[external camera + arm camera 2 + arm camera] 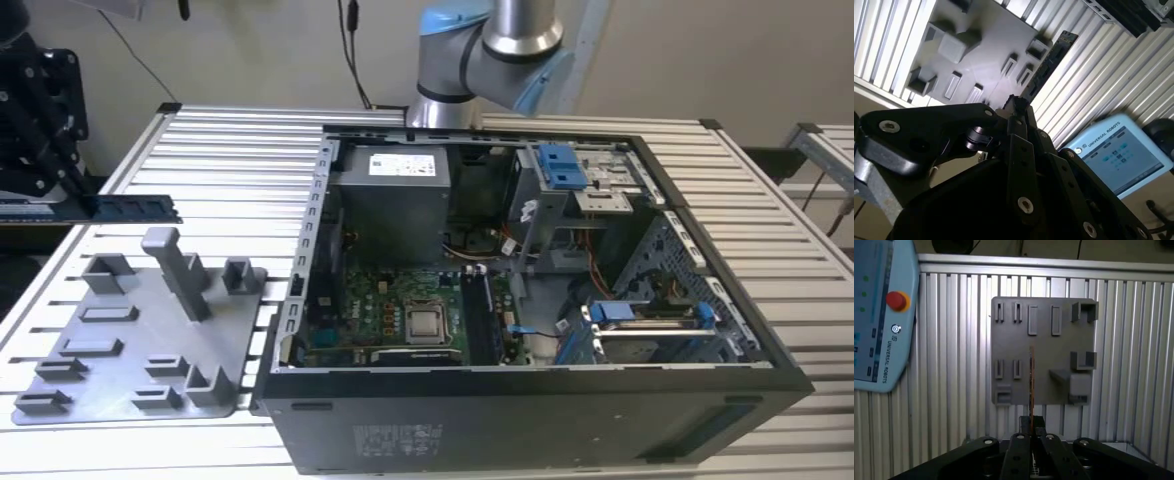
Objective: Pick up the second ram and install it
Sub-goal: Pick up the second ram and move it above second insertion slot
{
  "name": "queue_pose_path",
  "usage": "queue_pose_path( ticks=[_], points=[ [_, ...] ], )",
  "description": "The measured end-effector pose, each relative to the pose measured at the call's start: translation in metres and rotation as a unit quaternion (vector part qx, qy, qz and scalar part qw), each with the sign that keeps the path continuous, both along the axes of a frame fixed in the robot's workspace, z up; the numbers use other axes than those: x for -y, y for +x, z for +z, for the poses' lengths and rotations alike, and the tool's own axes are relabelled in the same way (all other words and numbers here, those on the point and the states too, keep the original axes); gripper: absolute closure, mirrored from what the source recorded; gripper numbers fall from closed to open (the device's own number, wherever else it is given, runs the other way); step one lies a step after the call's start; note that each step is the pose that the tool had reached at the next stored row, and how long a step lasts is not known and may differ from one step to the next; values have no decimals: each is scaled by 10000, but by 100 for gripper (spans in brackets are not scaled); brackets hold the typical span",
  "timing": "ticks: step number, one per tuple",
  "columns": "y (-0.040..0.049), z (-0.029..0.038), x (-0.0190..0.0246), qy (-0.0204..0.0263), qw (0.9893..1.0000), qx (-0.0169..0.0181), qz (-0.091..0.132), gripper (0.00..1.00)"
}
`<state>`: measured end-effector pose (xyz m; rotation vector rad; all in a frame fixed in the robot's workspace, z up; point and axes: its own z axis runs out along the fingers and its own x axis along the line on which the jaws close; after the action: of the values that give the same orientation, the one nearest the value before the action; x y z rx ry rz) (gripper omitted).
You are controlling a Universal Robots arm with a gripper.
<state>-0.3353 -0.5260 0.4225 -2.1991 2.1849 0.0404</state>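
The gripper's black fingers are pinching the middle part of the second ram, a long, thin, flat dark board with black chips. The board is sticking out on both sides of the tips and hanging in open air above the grey moulded fixture tray with its blocky slots. In the exterior view the second ram is lying level over the ribbed aluminium table, well to the exterior view's left of the open computer case. A pale label is showing on the grey power-supply box inside the case, and a blue teach pendant bearing print and a red button is resting at the table's edge, apart from the tray.
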Motion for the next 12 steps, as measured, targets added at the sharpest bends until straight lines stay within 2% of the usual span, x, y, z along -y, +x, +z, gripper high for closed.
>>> queue_pose_path(
  ticks=[7,12],
  points=[
    [72,0,0,0,10000,0,0,86],
    [155,0,0,0,10000,0,0,86]
  ],
)
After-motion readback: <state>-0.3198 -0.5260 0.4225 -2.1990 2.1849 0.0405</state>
